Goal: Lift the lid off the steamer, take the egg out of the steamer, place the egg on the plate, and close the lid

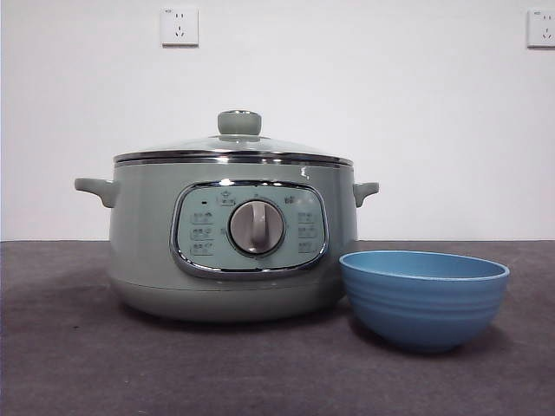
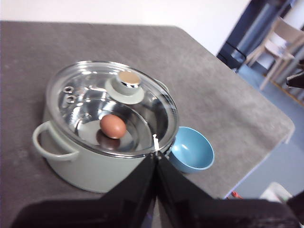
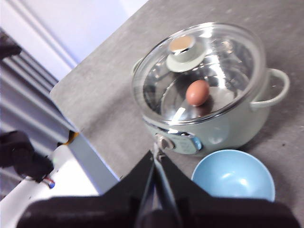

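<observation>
The sage-green steamer (image 1: 230, 243) stands on the dark table, left of centre, with its glass lid (image 1: 234, 149) on it. Through the lid the brown egg (image 2: 113, 126) shows inside the pot, also in the right wrist view (image 3: 197, 92). The empty blue plate (image 1: 423, 295) stands just right of the steamer, nearer the front. My left gripper (image 2: 156, 154) is shut and empty, high above and away from the steamer (image 2: 90, 156). My right gripper (image 3: 156, 154) is shut and empty, also high and away from the steamer (image 3: 213, 128). Neither arm shows in the front view.
The grey table (image 1: 78, 364) has its edges close beyond the steamer in both wrist views (image 2: 266, 152) (image 3: 71, 109). A white wall with two sockets (image 1: 179, 26) is behind. A chair (image 2: 280, 45) stands off the table.
</observation>
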`<action>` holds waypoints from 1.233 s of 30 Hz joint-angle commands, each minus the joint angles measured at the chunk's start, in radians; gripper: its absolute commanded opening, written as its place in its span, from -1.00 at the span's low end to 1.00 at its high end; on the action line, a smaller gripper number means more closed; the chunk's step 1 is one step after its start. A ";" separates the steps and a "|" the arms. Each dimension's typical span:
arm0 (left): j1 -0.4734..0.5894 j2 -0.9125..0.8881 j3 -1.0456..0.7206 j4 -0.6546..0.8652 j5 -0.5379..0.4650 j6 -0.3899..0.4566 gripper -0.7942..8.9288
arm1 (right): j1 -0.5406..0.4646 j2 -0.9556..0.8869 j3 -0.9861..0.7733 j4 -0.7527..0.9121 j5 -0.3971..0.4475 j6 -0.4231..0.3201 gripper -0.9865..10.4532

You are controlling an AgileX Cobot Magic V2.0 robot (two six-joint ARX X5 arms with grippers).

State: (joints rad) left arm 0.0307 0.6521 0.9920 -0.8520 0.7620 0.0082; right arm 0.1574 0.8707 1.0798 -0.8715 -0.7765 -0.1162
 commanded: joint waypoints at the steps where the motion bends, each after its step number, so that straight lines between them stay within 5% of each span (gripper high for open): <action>1: -0.020 0.015 0.011 0.003 0.000 0.031 -0.85 | 0.019 0.002 0.004 0.000 0.002 -0.016 -0.84; 5: -0.031 0.033 0.011 0.005 0.000 0.029 -0.76 | 0.039 0.002 0.004 0.002 0.043 -0.016 -0.78; 9: -0.031 0.051 0.011 0.014 -0.001 0.018 0.05 | 0.051 0.002 0.004 0.002 0.111 -0.011 -0.18; 11: -0.031 0.055 0.011 0.022 -0.001 0.018 0.21 | 0.060 0.002 0.004 0.003 0.123 -0.010 0.09; 24: -0.143 0.142 0.011 0.221 -0.016 -0.014 0.21 | 0.094 0.002 0.004 0.003 0.157 -0.004 0.12; 37: -0.365 0.407 0.011 0.565 -0.297 -0.014 0.21 | 0.094 0.031 0.004 0.010 0.158 -0.004 0.12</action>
State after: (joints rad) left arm -0.3248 1.0412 1.0000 -0.3092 0.4801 -0.0017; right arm 0.2489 0.8986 1.0801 -0.8684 -0.6193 -0.1207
